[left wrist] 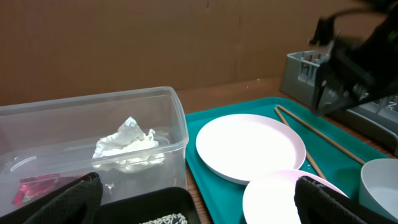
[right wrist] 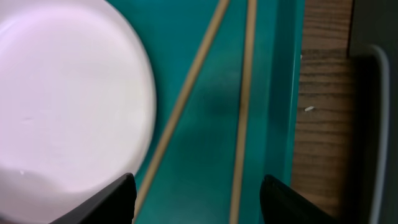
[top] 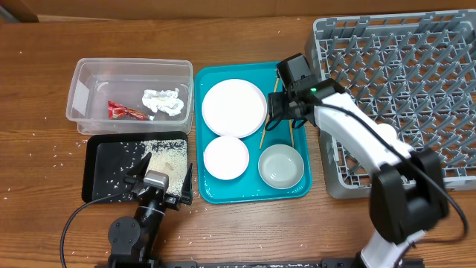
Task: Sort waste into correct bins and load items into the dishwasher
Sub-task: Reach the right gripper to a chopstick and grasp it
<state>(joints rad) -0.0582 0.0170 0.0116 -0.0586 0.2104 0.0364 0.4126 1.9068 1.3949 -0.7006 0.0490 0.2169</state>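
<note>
Closest to the near edge of the bench (top: pixel 44 171) stands the left arm (top: pixel 145 212). Its jaws are spread wide apart with nothing between them, poised over the near rim of the black tray (top: pixel 104 167). That tray holds a heap of rice grains (top: pixel 167 158) towards its right side, with thinner scatter across its floor. More loose grains lie on the wood around it.

Just right of the black tray sits the teal tray (top: pixel 253 187). At its near end are the small plate (top: pixel 225 158) and, beside it, the pale bowl (top: pixel 281 165), which stands upright.

Farther back on the left is the clear tub (top: pixel 89 82), just beyond the black tray. It contains the red wrapper (top: pixel 123 112) and the white tissue wad (top: pixel 163 102), lying side by side. Level with it, the large plate (top: pixel 233 108) fills the far half of the teal tray.

The two chopsticks (right wrist: pixel 244 112) lie on the tray floor between the large plate and the tray's right wall, one slanted and one nearly straight. The right arm (top: pixel 357 134) reaches over them. Its jaws are parted, a fingertip (right wrist: pixel 106 199) on either side of the sticks, gripping neither.

Beyond and to the right is the grey dish rack (top: pixel 416 67), its pegs upright.
</note>
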